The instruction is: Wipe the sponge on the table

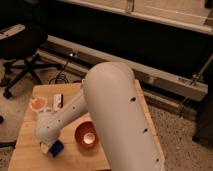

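The white arm (112,115) reaches down across the desk (30,155) from the right and fills most of the view. Its claw (49,148) sits low at the desk's front left area, closed on the bright blue sponge (57,148), which is pressed against the wooden top. Just to the right of the sponge stands a round copper-red bowl (86,134), pale inside, close to it but apart. Near the far left corner lie a small orange object (36,104) and a white item (57,101). A black office chair (20,50) stands on the floor beyond the desk.
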Action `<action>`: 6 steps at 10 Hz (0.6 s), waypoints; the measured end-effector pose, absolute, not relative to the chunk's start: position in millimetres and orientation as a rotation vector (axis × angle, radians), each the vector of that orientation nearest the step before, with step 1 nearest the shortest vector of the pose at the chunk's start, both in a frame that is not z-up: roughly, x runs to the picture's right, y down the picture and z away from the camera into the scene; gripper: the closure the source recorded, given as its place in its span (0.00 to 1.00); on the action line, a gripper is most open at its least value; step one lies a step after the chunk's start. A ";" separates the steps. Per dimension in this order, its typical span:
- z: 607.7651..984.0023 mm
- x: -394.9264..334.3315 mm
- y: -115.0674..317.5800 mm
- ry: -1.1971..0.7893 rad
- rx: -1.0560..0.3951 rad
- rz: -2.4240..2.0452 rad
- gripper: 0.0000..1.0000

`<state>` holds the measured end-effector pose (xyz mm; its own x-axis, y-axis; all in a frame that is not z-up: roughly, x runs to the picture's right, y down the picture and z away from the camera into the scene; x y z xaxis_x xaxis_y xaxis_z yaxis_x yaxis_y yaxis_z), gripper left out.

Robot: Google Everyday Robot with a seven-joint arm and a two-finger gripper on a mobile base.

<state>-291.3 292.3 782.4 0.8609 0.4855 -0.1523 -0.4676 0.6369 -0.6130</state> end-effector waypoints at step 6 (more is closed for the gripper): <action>747.3 -294.9 303.1 -0.137 -0.733 0.577 0.89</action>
<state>-294.9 303.1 747.3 0.8368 0.5418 -0.0791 -0.4488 0.5961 -0.6658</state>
